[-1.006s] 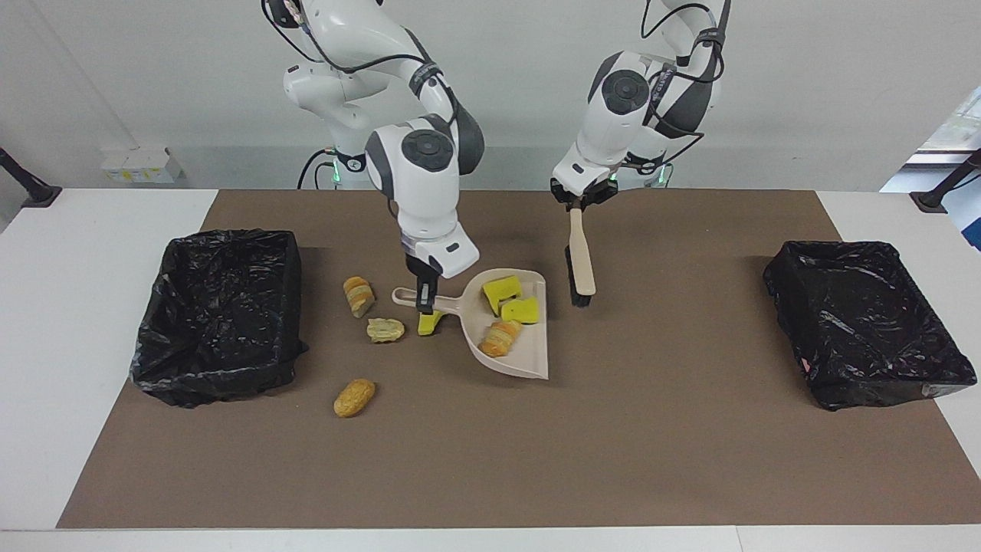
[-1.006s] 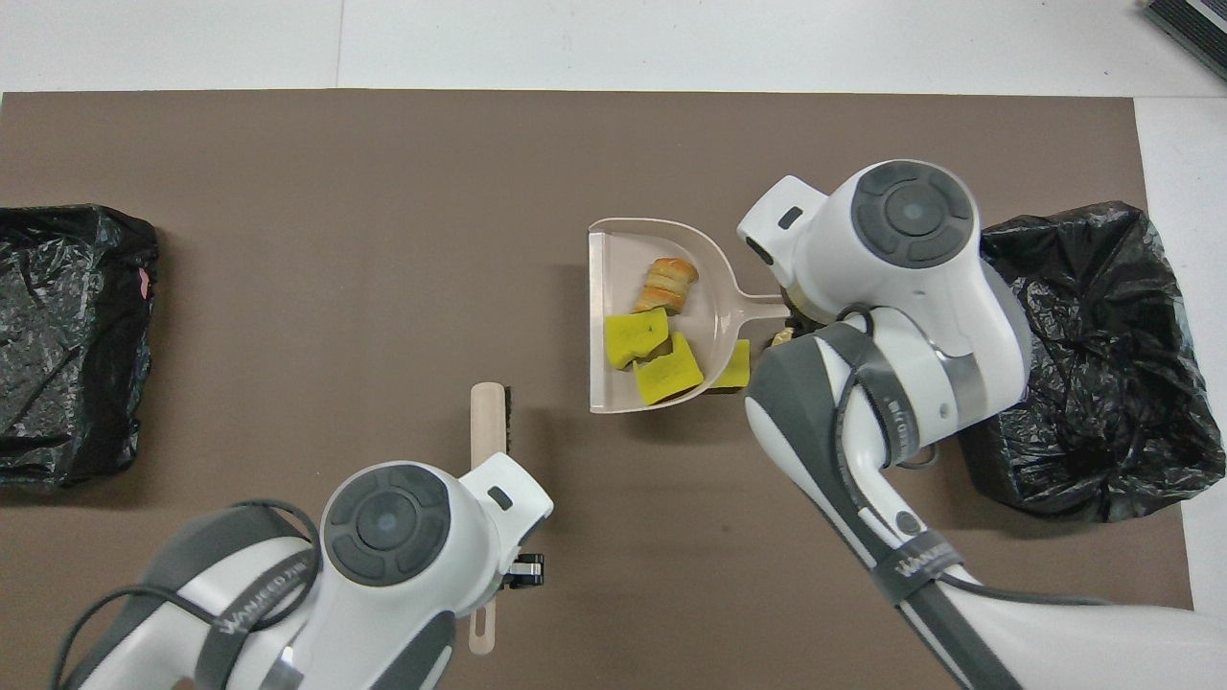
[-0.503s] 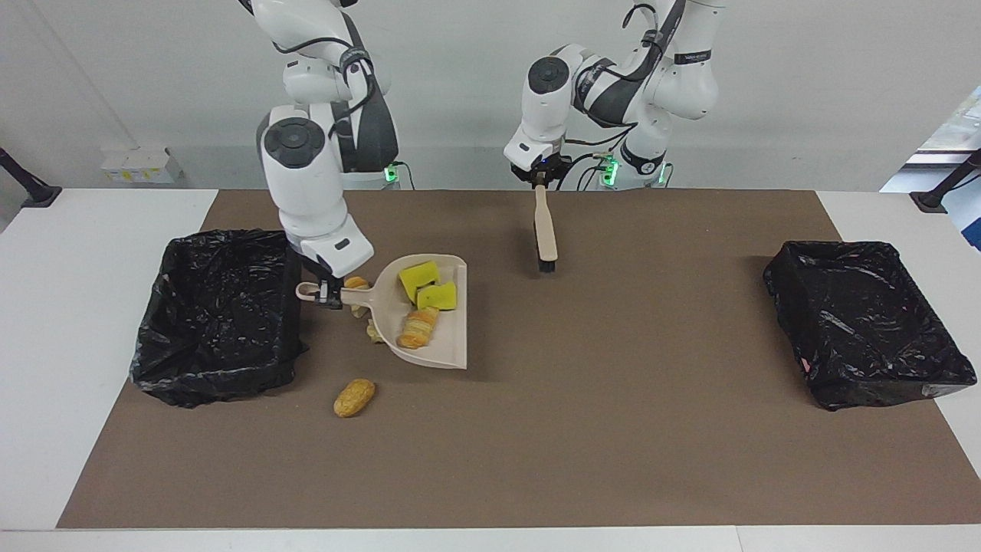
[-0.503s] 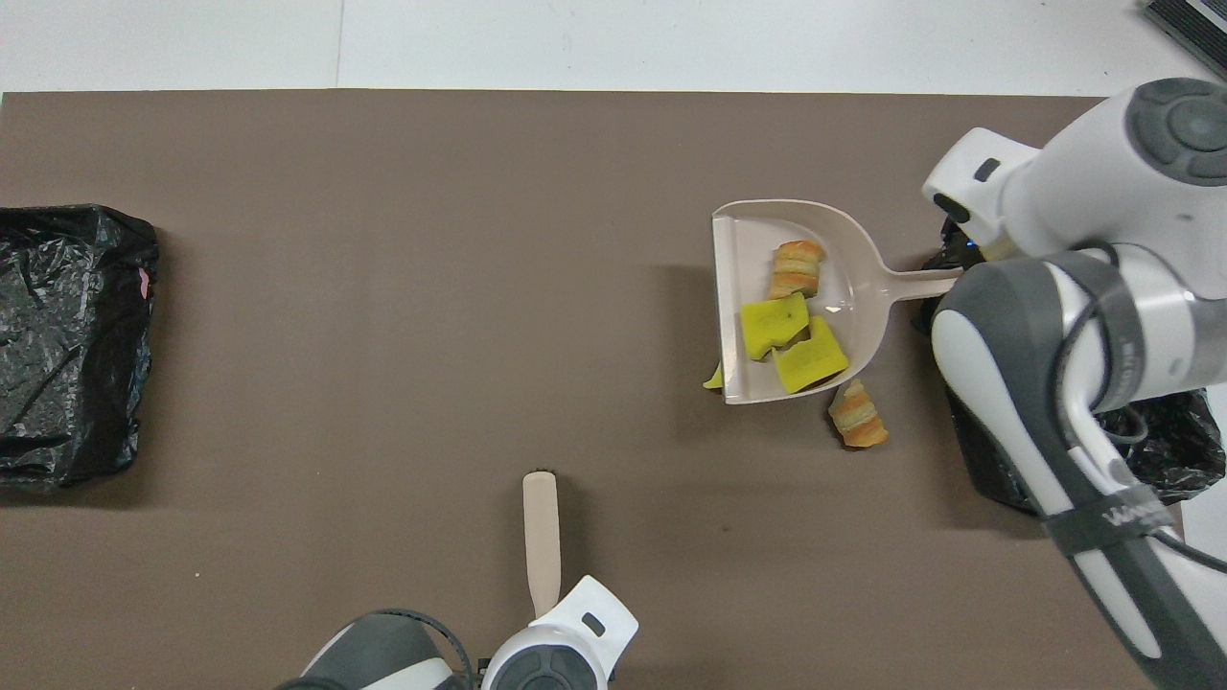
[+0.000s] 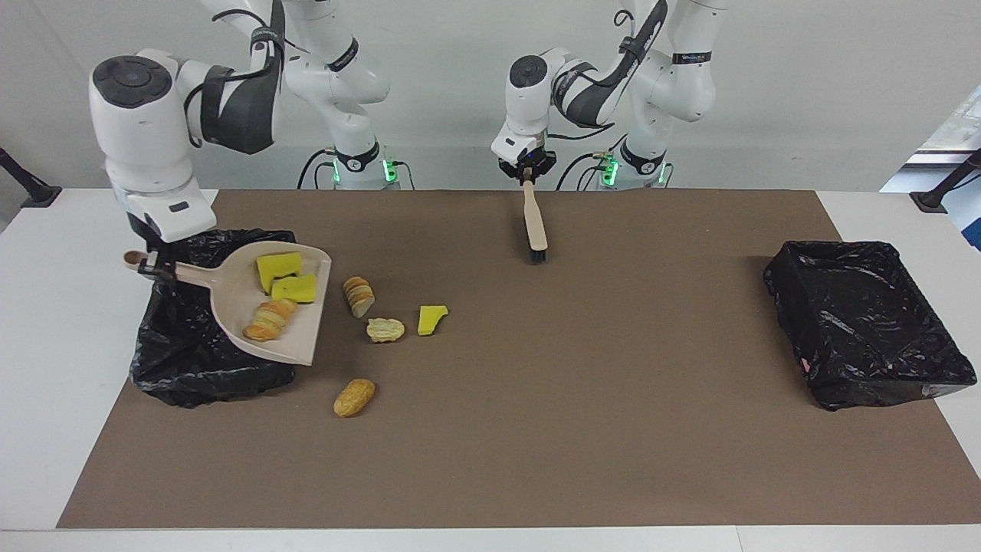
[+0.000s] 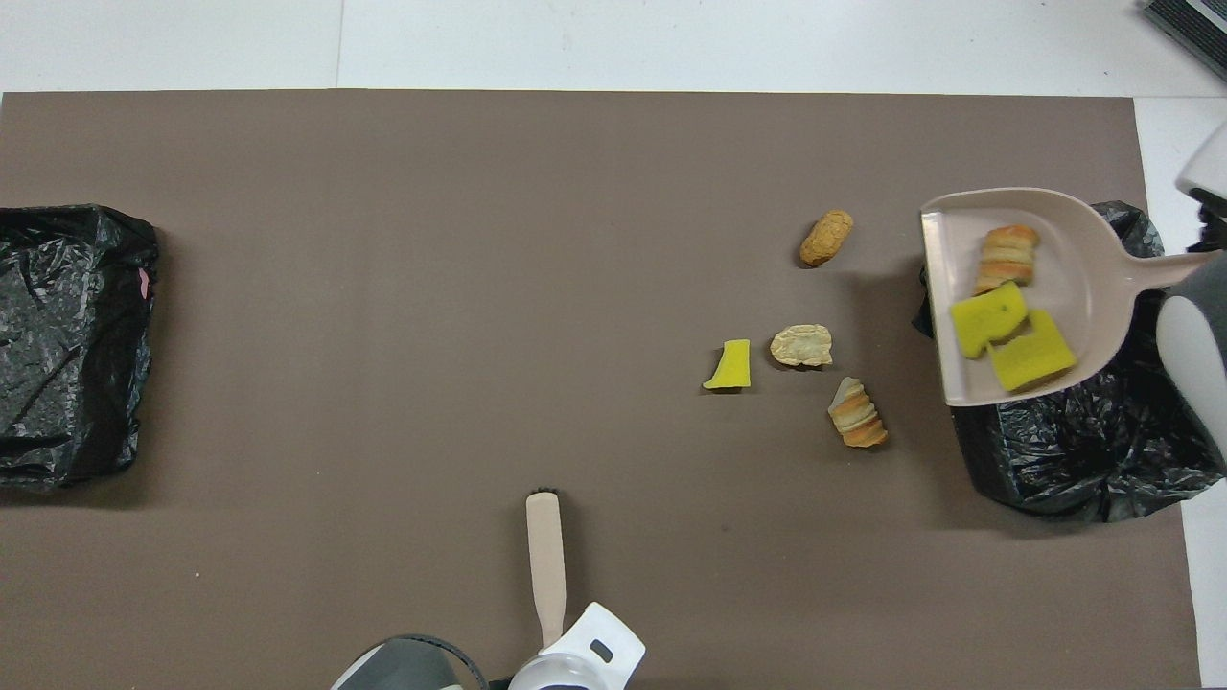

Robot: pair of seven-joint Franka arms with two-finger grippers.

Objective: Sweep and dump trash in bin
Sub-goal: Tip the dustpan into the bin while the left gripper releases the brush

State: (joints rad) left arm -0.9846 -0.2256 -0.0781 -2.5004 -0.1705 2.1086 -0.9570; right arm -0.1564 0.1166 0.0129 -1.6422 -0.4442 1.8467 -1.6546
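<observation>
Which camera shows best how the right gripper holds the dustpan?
The facing view: the right gripper is shut on the handle of the dustpan, raised over the bin. The overhead view shows the pan's load, but the gripper lies at the frame's edge.

We see a white table [image 5: 46, 322] covered over most of its top by a brown mat [image 5: 582, 383], with bare white strips showing at both ends and along the edge farthest from the robots. A plain pale wall [image 5: 812, 84] rises past the table. At each end of that wall side, 1 dark slanted post [image 5: 23, 184] stands on the tabletop. A small white box [image 5: 138, 165] sits by the wall. Bright daylight enters at a window [image 5: 954, 126].
</observation>
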